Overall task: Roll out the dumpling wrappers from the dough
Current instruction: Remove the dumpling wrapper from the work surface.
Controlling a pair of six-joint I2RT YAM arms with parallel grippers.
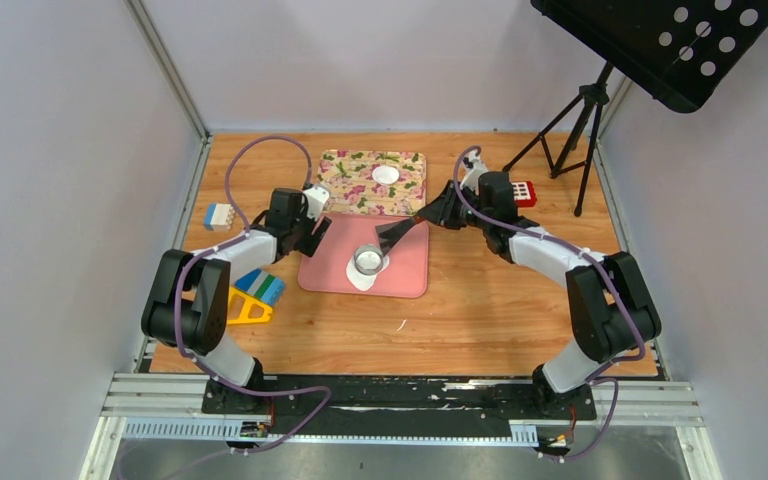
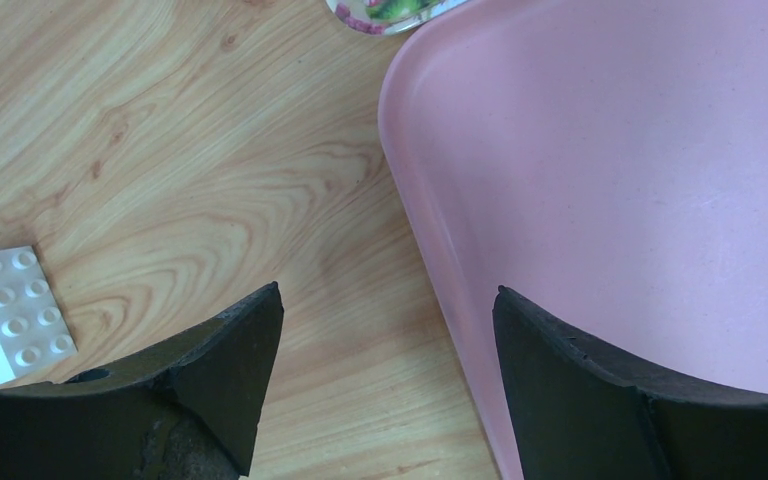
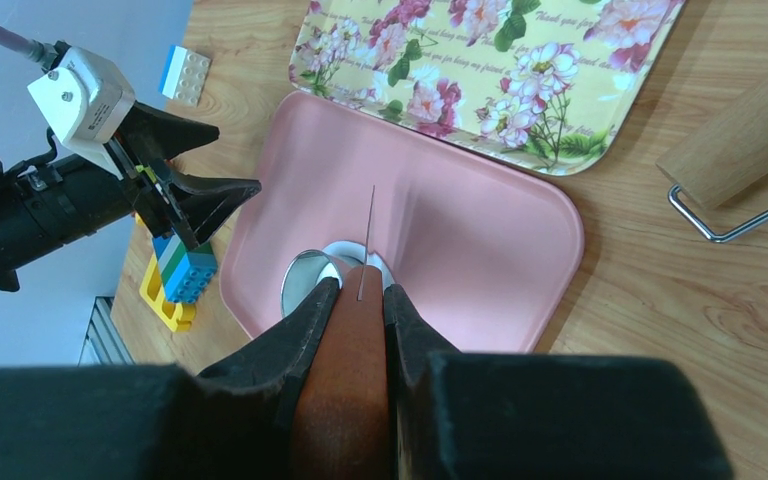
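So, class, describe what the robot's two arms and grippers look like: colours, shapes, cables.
The left arm and right arm mix black joint housings with white links; a purple cable loops along each. The left gripper and right gripper each have two matte black, wedge-shaped fingers. A small white box sits on the left wrist.

You have one dumpling wrapper lying flat near the middle of the floral tray: a neat, round, white disc. The dough lies flat near the middle of the pink board as a thin white sheet with an uneven outline. The metal ring cutter stands on it and covers most of it. You see dough mainly past the ring's near edge; whether it is cut through is hard to tell.
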